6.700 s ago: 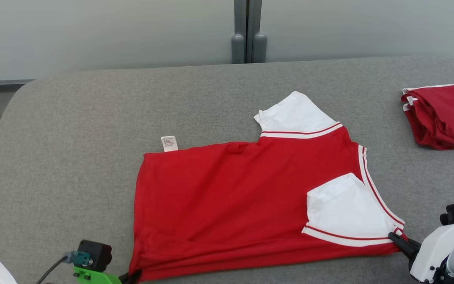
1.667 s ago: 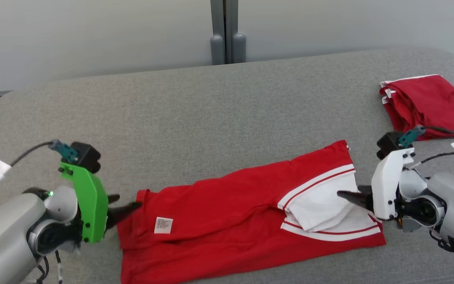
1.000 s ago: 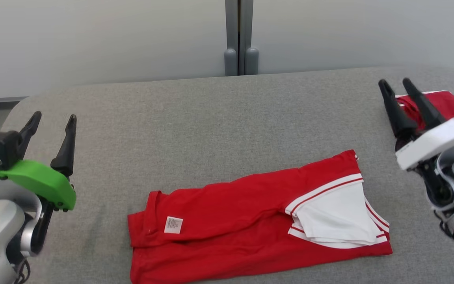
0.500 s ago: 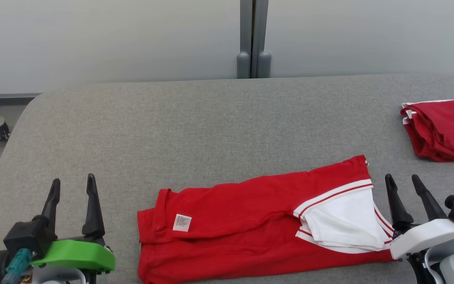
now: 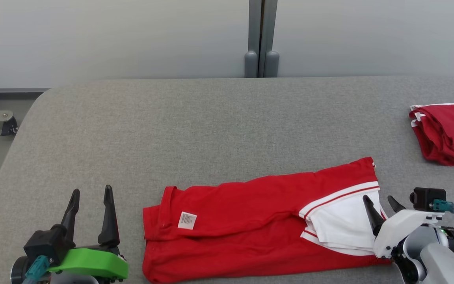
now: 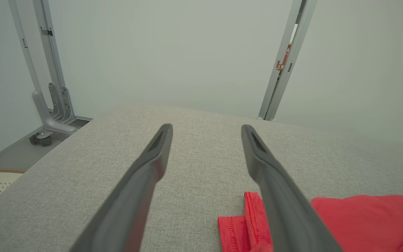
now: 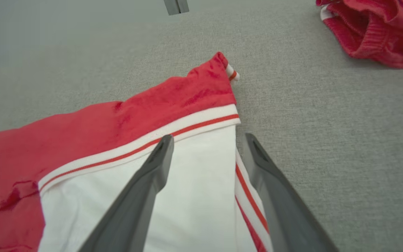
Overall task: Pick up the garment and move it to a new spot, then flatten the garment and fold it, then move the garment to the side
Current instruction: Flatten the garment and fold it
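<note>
My left jaws stand wide open at the lower left, both dark fingers pointing up and away, a green wrist mount beneath them. My right jaws gape too, lower right, fingers angled up and leftward off a white mount.

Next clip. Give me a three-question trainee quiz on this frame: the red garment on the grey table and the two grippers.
1. True or false: the left gripper is shut on the garment.
2. The right gripper has its open fingers at which end of it? A white-sleeve end; B hem end.
3. Fill in: the other red pile lies on the table's far ____ side.
Key: 1 false; 2 A; 3 right.
</note>
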Robot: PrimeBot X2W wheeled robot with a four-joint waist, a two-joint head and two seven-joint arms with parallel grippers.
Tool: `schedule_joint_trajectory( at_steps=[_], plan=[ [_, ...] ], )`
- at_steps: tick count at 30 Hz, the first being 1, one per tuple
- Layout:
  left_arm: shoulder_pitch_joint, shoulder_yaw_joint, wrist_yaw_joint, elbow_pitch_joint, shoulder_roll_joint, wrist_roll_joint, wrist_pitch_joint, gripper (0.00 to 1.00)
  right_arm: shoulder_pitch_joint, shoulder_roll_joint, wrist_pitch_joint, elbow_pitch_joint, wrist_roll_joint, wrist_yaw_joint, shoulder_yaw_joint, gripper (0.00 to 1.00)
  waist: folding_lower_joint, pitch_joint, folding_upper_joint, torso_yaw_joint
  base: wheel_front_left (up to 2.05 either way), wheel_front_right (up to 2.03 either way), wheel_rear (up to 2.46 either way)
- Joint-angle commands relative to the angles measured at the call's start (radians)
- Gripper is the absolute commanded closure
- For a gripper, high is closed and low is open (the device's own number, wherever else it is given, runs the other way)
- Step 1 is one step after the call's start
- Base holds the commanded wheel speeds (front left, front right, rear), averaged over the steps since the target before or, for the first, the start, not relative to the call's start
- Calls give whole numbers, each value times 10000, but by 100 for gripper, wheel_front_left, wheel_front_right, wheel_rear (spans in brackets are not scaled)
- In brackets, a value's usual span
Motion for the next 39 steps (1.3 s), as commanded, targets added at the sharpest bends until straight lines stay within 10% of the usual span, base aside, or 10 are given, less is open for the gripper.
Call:
schedule_joint_trajectory(
  at_steps=[1,17,18,20,39],
  plan=[
    [-183,73,-131,96,-98,94,-24,0,-288,-68,182,334,59,-17,-11,0,0,40,-1,81,0,0,0],
    [-496,763,-1084,954,-841,838,-24,0,-1540,436,4142,4022,520,10,1165,4,0,221,-1,650,0,0,0],
    [-494,788,-1121,967,-871,868,-24,0,-1569,475,4350,3936,606,24,1328,50,0,211,-1,659,0,0,0],
    [-487,843,-1174,1015,-948,951,-24,0,-1728,508,4578,3613,824,49,1621,100,0,191,-1,677,0,0,0],
    [-159,1375,-1584,1342,-1432,1359,-25,0,-2921,-1633,1850,3369,907,-17,666,100,0,-15,-1,449,0,0,0]
  ],
)
